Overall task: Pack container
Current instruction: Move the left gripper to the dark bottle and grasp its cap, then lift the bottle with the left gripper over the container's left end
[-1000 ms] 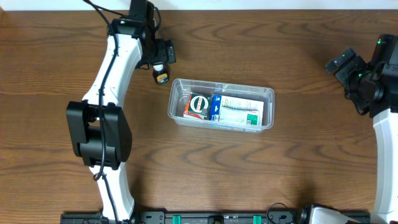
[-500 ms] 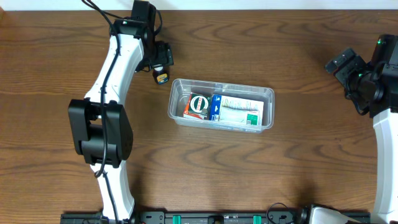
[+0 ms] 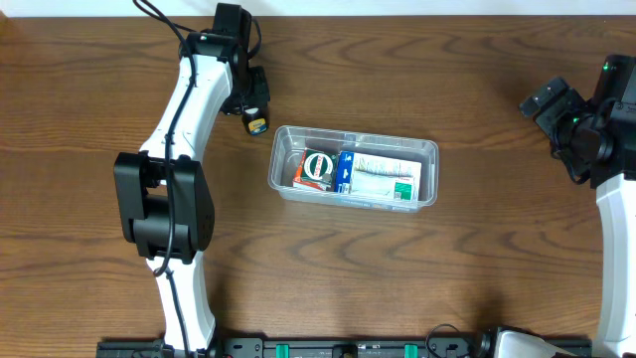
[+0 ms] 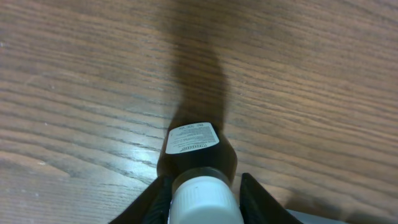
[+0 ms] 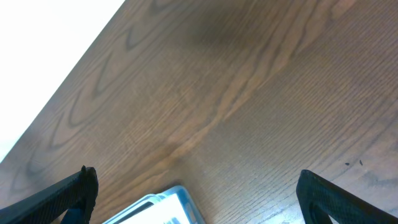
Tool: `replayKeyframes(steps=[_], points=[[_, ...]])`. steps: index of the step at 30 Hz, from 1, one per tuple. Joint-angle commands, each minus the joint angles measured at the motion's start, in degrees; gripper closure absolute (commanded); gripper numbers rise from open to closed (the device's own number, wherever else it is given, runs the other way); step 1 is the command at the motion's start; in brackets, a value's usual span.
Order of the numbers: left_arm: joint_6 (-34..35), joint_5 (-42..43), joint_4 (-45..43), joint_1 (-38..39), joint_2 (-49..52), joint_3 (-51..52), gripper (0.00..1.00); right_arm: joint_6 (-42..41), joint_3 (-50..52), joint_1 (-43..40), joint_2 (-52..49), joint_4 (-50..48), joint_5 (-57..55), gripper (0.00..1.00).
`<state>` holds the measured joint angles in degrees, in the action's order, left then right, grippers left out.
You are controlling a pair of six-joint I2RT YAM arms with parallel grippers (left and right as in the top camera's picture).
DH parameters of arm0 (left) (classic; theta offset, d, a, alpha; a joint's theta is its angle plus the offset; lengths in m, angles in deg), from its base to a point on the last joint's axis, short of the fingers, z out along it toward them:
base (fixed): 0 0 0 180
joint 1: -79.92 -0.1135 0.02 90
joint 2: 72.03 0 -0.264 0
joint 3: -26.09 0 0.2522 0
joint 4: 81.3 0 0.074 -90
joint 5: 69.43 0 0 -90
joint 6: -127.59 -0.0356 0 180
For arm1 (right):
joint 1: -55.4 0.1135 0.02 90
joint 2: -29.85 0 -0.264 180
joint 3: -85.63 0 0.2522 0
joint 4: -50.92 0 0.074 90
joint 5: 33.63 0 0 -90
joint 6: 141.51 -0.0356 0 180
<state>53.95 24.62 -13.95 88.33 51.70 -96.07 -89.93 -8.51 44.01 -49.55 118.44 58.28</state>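
A small dark bottle (image 3: 257,124) with a white cap (image 4: 202,200) and a pale label stands on the wood just up-left of the container (image 3: 355,134), a clear plastic tub. My left gripper (image 3: 255,105) is shut on the bottle at its cap; in the left wrist view the gripper (image 4: 204,202) has a black finger (image 4: 157,202) pressed to each side of the cap. Inside the tub lie a red-and-green box (image 3: 316,169) and a blue-and-white box (image 3: 383,179). My right gripper (image 3: 553,124) hovers far right, open and empty (image 5: 196,182).
The tub's near corner (image 5: 165,208) shows at the bottom of the right wrist view. The table's pale back edge (image 3: 397,8) runs along the top. My left arm (image 3: 164,199) stretches over the table's left side.
My left gripper's fingers have closed in from wide open onto the bottle's cap. The left arm shifted slightly down. The right arm has not moved.
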Motion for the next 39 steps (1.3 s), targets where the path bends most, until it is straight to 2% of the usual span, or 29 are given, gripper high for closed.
replayKeyframes(steps=[1, 8, 14, 20, 26, 29, 33, 35, 39], points=[[0.5, -0.7, 0.1, -0.2, 0.7, 0.0, 0.71, -0.5, -0.1, -0.3, -0.1, 0.0, -0.4, 0.01], [0.9, -0.7, 1.9, -0.2, 0.7, 0.0, 0.76, -0.5, -0.1, -0.3, -0.1, 0.0, -0.4, 0.01], [0.9, -0.7, 4.7, -0.3, -1.2, -0.7, 0.76, -0.5, -0.1, -0.3, -0.1, 0.0, -0.4, 0.01], [-0.1, -0.7, 7.0, -0.3, -7.6, -1.5, 0.76, -0.5, -0.1, -0.3, -0.1, 0.0, -0.4, 0.01], [-4.2, -0.6, 12.1, 0.1, -16.2, -1.5, 0.76, -0.5, -0.1, -0.3, -0.1, 0.0, -0.4, 0.01], [-8.0, -0.6, 15.1, 0.9, -19.9, -1.5, 0.76, -0.5, -0.1, -0.3, -0.1, 0.0, -0.4, 0.01], [-16.3, -0.5, 18.9, 3.2, -23.6, -1.5, 0.76, -0.5, -0.1, -0.3, -0.1, 0.1, -0.4, 0.01], [-21.7, 0.5, 20.3, 4.8, -24.6, -1.5, 0.76, -0.5, -0.1, -0.3, -0.1, -0.1, -0.4, 0.01], [-36.8, 2.5, 23.2, 8.5, -25.0, -1.4, 0.78, -0.5, -0.1, -0.3, -0.1, 0.0, -0.4, 0.01]])
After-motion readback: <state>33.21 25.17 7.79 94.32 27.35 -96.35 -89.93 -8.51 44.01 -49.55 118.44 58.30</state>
